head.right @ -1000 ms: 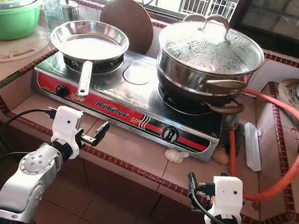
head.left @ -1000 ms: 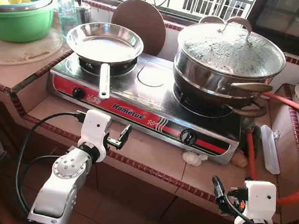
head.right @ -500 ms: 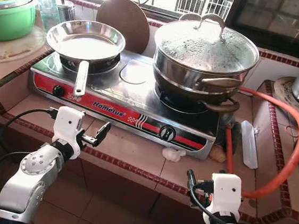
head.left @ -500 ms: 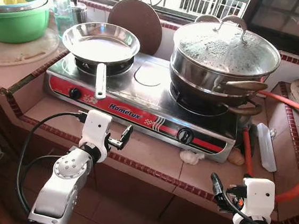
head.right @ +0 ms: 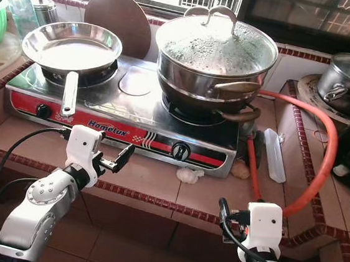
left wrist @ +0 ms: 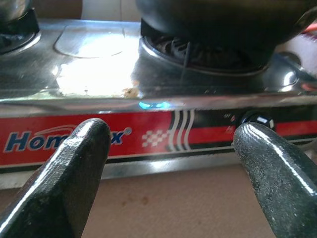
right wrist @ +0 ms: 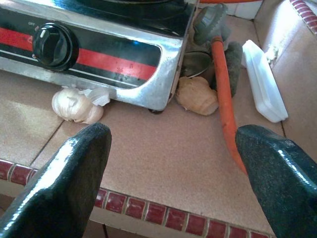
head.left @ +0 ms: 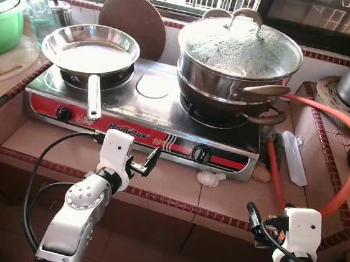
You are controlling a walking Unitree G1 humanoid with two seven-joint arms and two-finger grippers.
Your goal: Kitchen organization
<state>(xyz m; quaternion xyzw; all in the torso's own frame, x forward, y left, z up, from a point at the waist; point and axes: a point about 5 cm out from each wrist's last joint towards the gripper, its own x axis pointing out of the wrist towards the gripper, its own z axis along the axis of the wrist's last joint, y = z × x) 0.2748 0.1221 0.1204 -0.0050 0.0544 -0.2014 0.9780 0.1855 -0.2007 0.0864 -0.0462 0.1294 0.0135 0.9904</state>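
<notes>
Both end effectors spread, empty; right wrist view reveals garlic (right wrist: 77, 105) beside stove (right wrist: 124, 59)

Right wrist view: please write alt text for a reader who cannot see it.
The open right gripper points at a tiled counter by the corner of a red-striped gas stove with a black knob. Garlic lies under the stove's edge, a ginger piece beside an orange hose.
</notes>
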